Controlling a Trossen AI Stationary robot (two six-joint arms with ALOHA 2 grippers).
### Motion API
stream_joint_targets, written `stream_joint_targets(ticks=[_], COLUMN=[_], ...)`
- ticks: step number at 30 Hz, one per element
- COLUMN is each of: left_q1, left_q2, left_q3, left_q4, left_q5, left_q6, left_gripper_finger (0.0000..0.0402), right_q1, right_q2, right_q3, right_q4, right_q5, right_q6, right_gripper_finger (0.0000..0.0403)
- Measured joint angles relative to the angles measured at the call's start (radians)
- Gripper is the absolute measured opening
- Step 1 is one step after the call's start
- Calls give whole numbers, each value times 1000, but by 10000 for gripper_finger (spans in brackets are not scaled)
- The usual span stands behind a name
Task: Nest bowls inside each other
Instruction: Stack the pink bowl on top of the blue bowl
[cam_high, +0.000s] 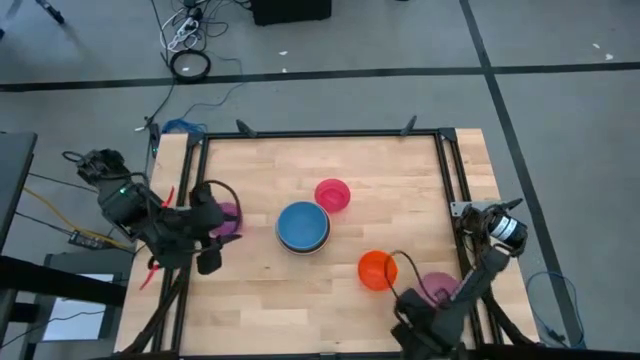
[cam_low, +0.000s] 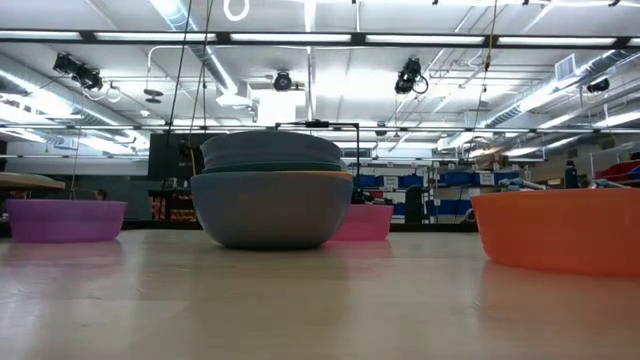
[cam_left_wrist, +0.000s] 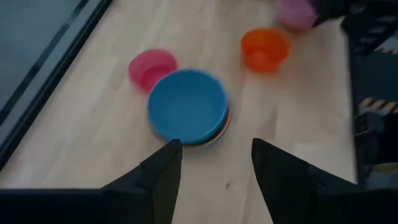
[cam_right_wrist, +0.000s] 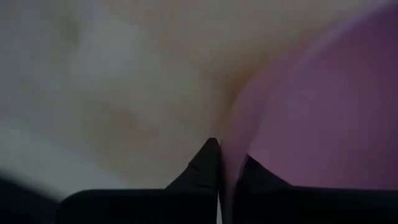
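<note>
A stack of nested bowls with a blue bowl (cam_high: 302, 226) on top stands mid-table, seen grey-sided in the low view (cam_low: 270, 200). Behind it sits a magenta bowl (cam_high: 332, 194). An orange bowl (cam_high: 377, 270) stands toward the near right. At the near right my right gripper (cam_right_wrist: 229, 168) is shut on a pale pink bowl (cam_high: 440, 287). My left gripper (cam_left_wrist: 214, 163) hangs open above the table's left side, pointing at the stack and holding nothing. A purple bowl (cam_high: 230, 215) sits partly under that arm. My right gripper pinches the pale pink bowl's wall at the rim (cam_right_wrist: 231, 149), one finger inside the bowl and one outside. The fingers come from above, pointing down. Whether the bowl's base is off the table, I cannot tell.
A black frame (cam_high: 320, 135) runs around the wooden table top. In the low view the purple bowl (cam_low: 65, 220) is at the left and the orange bowl (cam_low: 560, 232) at the right. Bare wood lies between the stack and the near edge.
</note>
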Motion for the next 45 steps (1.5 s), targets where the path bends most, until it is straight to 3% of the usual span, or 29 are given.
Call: stream_joint_targets(ticks=[7,14,18,25,32,45], left_q1=[-30,-69,-92,-128,-150,-150], left_q2=[51,53,51,34,-51,-187], left_q3=[-26,-133,-197,-251,-252,-252], left_q4=[-209,-202,-202,-203,-202,-201], left_q5=[21,52,64,48,-61,-161], left_q6=[-224,-327,-385,-446,-466,-442], left_gripper_finger=[202,201,201,201,201,202], right_q1=[-169,-307,-378,-515,-629,-716], right_q2=[-85,-185,-216,-215,-212,-211], right_q3=[1,2,2,2,102,150], right_q4=[-63,-27,112,431,501,665], right_q5=[165,302,344,329,323,264], right_q6=[-288,-507,-684,-1026,-1251,-1418], right_gripper_finger=[1,0,0,0,0,0])
